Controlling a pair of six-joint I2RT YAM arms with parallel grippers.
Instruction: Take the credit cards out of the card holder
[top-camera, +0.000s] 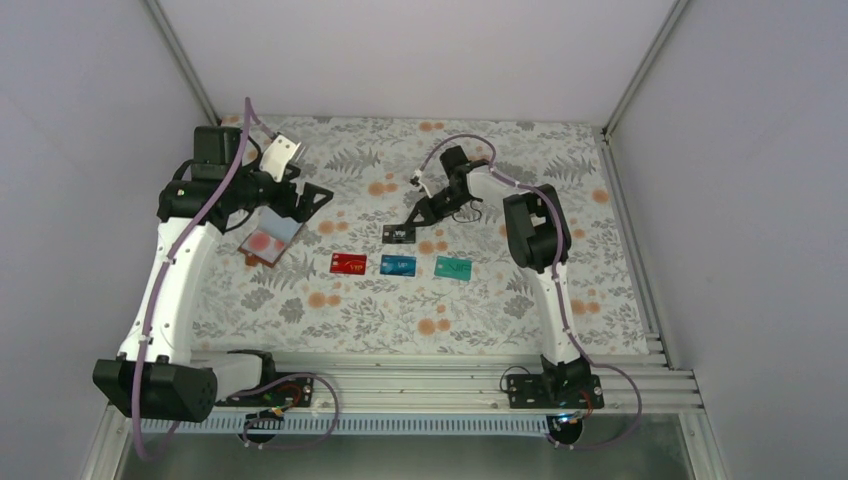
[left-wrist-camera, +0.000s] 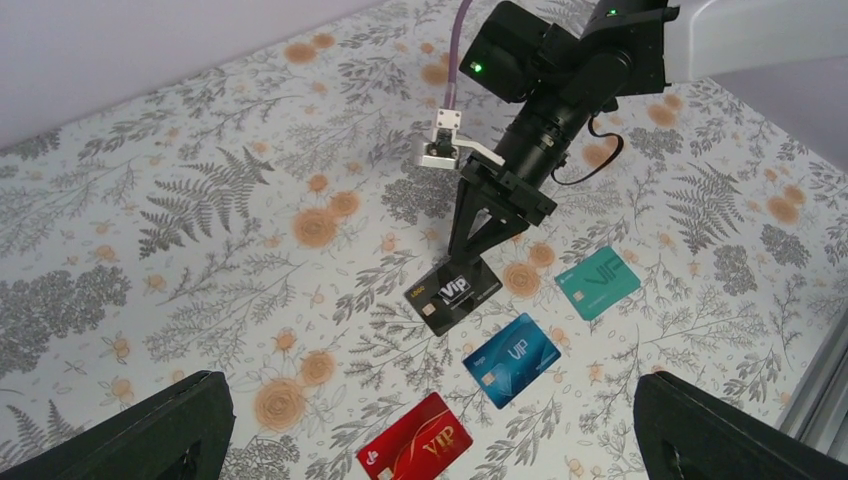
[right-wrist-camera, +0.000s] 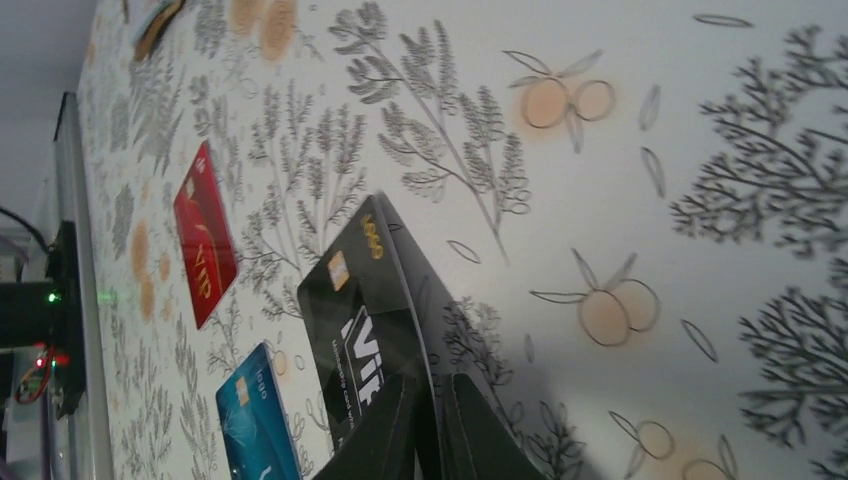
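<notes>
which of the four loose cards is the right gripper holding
The black card, pinched by its edge in the right gripper. The red card, blue card and teal card lie flat in a row, untouched.

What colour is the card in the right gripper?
Black, with white VIP lettering; the black card shows best in the left wrist view.
</notes>
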